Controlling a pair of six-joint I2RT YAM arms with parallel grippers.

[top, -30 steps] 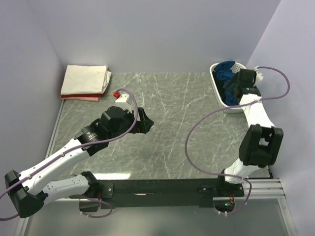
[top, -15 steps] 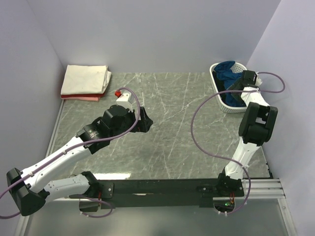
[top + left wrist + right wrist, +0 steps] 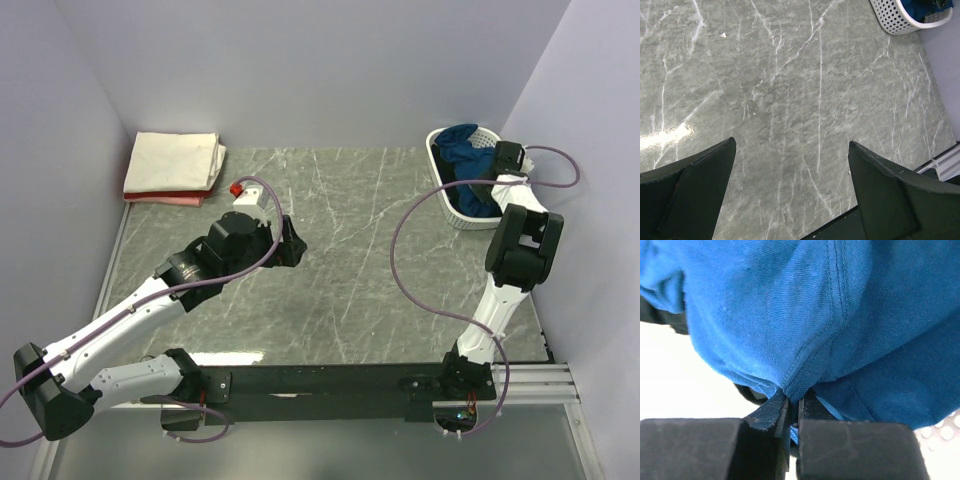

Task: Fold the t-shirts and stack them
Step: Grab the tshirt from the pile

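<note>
A blue t-shirt [image 3: 460, 143] lies bunched in the white lattice basket [image 3: 437, 168] at the back right. My right gripper [image 3: 481, 178] reaches down into the basket. Its jaws [image 3: 796, 402] are shut on a stitched fold of the blue t-shirt [image 3: 790, 315]. Some dark cloth [image 3: 660, 317] shows under the blue one at the left. A folded cream-white t-shirt [image 3: 175, 160] lies on a folded pink-red one [image 3: 165, 198] at the back left. My left gripper [image 3: 295, 245] hovers open over the bare marble, its fingers wide apart [image 3: 791, 142] with nothing between them.
The basket [image 3: 892, 20] stands against the right wall, at the top right of the left wrist view. The black rail [image 3: 330, 380] with the arm bases runs along the near edge. Walls close in the left, back and right sides.
My right arm has reached deeper into the basket and its jaws have gone from open to shut on the blue t-shirt. The left arm has hardly moved.
</note>
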